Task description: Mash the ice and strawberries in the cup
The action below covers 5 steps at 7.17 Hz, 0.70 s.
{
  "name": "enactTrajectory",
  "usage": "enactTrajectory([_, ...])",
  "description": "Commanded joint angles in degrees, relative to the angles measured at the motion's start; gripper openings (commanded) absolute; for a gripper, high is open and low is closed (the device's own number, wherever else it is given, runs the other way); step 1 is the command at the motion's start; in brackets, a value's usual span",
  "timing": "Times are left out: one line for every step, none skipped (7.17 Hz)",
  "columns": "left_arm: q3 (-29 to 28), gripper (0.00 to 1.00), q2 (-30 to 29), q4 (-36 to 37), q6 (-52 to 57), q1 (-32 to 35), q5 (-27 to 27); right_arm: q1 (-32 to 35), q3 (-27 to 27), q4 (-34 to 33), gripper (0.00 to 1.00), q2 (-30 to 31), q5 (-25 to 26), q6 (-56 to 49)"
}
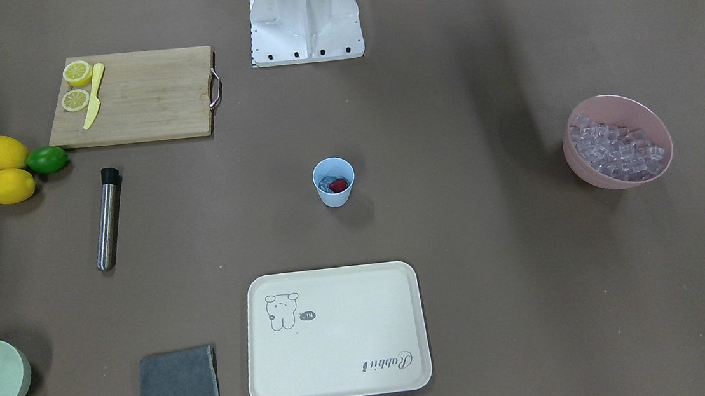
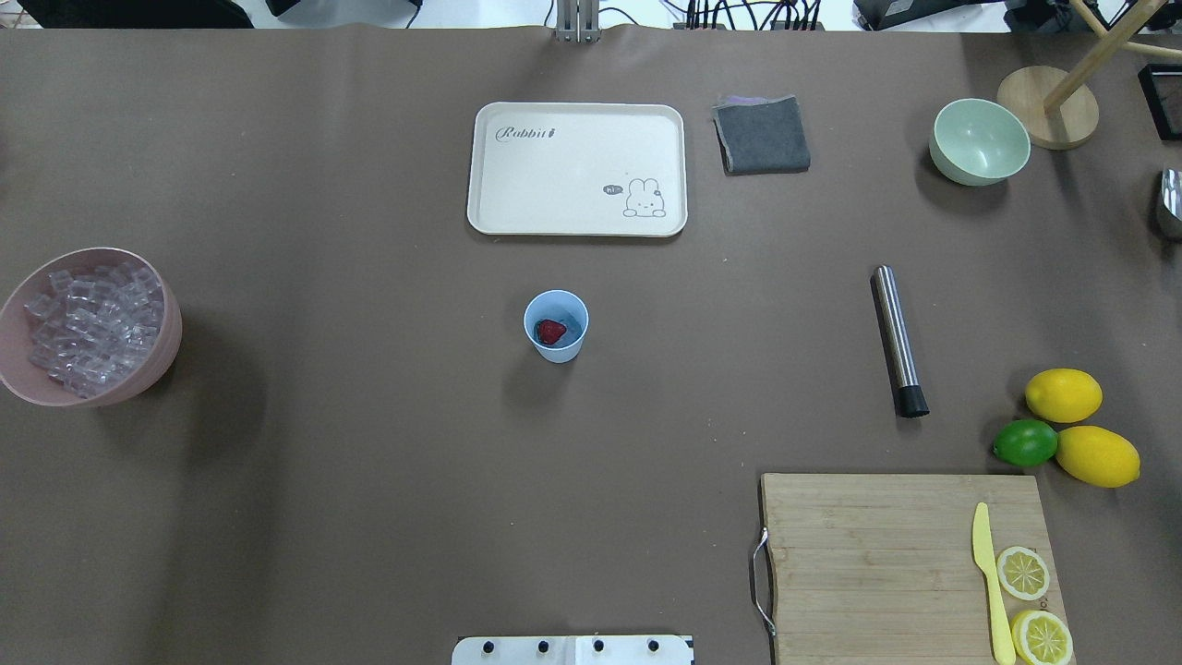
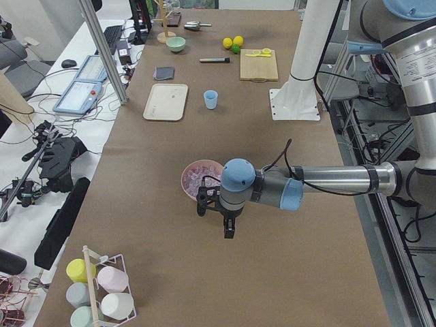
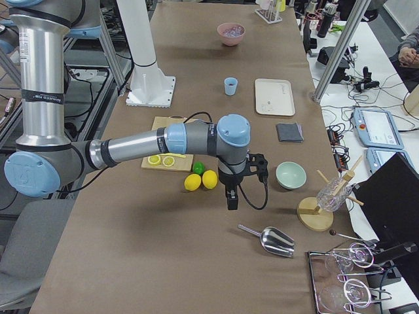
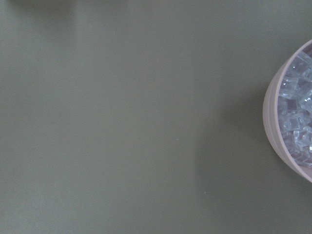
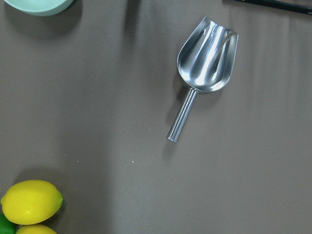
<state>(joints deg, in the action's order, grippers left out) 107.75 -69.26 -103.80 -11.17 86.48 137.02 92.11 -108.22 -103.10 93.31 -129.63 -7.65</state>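
The light blue cup (image 1: 334,182) stands upright at mid-table, also seen from overhead (image 2: 556,325). Inside it lie a red strawberry (image 1: 339,185) and a few clear ice cubes (image 1: 326,183). More ice (image 2: 92,323) fills a pink bowl (image 1: 620,176) at my left end. My left gripper (image 3: 229,230) hangs above the table just beyond that bowl, far from the cup; I cannot tell whether it is open or shut. My right gripper (image 4: 232,199) hangs past the lemons at the other end, its state likewise unclear. Neither wrist view shows fingers.
A steel muddler (image 2: 898,340) lies on my right of the cup. A cutting board (image 2: 910,563) carries lemon halves and a yellow knife. Two lemons and a lime (image 2: 1025,442), a cream tray (image 2: 577,169), a grey cloth (image 2: 761,135), a green bowl (image 2: 979,140) and a metal scoop (image 6: 204,61) are around.
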Motion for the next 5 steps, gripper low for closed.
enactTrajectory([0.0, 0.99, 0.0, -0.09, -0.08, 0.0, 0.0, 0.0, -0.24, 0.0, 1.0, -0.06, -0.01, 0.0])
enactTrajectory([0.0, 0.99, 0.09, -0.09, -0.08, 0.0, 0.0, 0.0, -0.58, 0.0, 1.0, -0.06, -0.01, 0.0])
enactTrajectory([0.0, 0.99, 0.09, -0.09, 0.01, 0.0, 0.0, 0.0, -1.2, 0.0, 1.0, -0.15, 0.08, 0.0])
enactTrajectory([0.0, 0.99, 0.09, -0.09, 0.01, -0.09, 0.0, 0.0, -1.55, 0.0, 1.0, -0.15, -0.01, 0.0])
enactTrajectory([0.0, 0.99, 0.09, -0.09, 0.01, 0.0, 0.0, 0.0, -1.73, 0.0, 1.0, -0.15, -0.01, 0.0])
